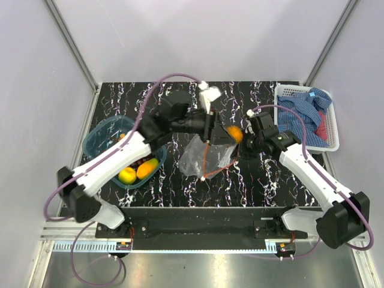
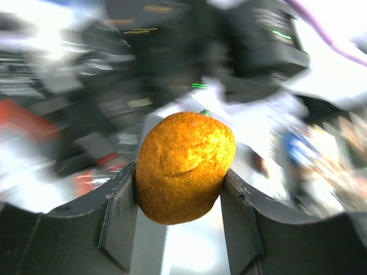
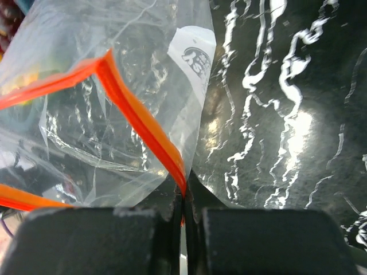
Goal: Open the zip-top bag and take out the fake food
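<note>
orange fruit [image 2: 184, 166] is pinched between the fingers of the left gripper [image 1: 225, 134], that arm stretched over mid-table. right gripper [image 3: 182, 206] is pressed together on the zip strip [image 3: 143, 126] of the zip-top bag [image 1: 201, 157], which lies open-mouthed at centre. left wrist background blurred; bag contents unclear. blue tub [image 1: 96, 135] holds a lemon [image 1: 126, 175] and a yellow-orange fruit [image 1: 147, 168]; white basket [image 1: 333, 144] holds blue checked cloth [image 1: 303, 114].

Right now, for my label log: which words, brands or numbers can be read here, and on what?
No text reads whole.
White patch on the clear bag: dark logo with letters, too small and creased to read.
Markings behind the orange in the left wrist view: blurred, unreadable.
</note>
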Robot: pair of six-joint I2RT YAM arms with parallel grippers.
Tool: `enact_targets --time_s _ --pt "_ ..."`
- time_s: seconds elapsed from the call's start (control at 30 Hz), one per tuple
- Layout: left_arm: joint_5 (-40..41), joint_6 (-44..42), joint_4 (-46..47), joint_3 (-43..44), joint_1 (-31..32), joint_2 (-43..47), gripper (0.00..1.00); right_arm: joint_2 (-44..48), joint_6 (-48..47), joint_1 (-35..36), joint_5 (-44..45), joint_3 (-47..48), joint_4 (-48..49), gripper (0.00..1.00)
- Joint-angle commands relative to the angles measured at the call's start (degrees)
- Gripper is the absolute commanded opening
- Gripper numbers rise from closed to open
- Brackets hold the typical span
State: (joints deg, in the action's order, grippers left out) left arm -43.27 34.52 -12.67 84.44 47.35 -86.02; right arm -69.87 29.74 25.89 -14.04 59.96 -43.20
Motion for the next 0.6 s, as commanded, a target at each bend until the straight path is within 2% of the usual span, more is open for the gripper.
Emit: enact_targets --time_s 0.0,0.07,0.1,0.17,0.23,0.4,0.57 --pt "38.61 -9.57 -19.83 0.91 -4.79 9.97 0.00 -1.93 -2.57 -2.24 0.51 3.49 -0.39 0.00" --pt "47.79 -7.81 -23.44 -2.16 -7.61 11.74 0.00 -2.90 -3.28 -2.68 -0.02 4.63 -0.39 0.00" --pt "55.14 -7.80 -26.50 -3.22 -10.76 13.23 0.00 -3.86 -3.80 -2.77 -0.28 5.16 -0.48 0.00" --pt "62.04 -6.93 -29.33 -5.60 -14.46 14.03 0.00 -4.92 -4.25 -2.86 -0.20 6.47 -0.13 0.00" --pt "67.32 -7.01 -30.66 -9.99 -20.96 14.91 0.00 -6.68 -4.69 -2.95 -0.63 7.44 0.48 0.00" --pt "70.07 -8.85 -28.91 -17.11 -35.62 13.17 0.00 -11.16 -5.48 -4.17 -1.34 10.34 2.77 0.00" --pt "68.93 -7.98 -29.26 -17.91 -46.63 6.15 0.00 -16.34 -5.92 -6.20 -0.81 15.69 4.70 0.00"
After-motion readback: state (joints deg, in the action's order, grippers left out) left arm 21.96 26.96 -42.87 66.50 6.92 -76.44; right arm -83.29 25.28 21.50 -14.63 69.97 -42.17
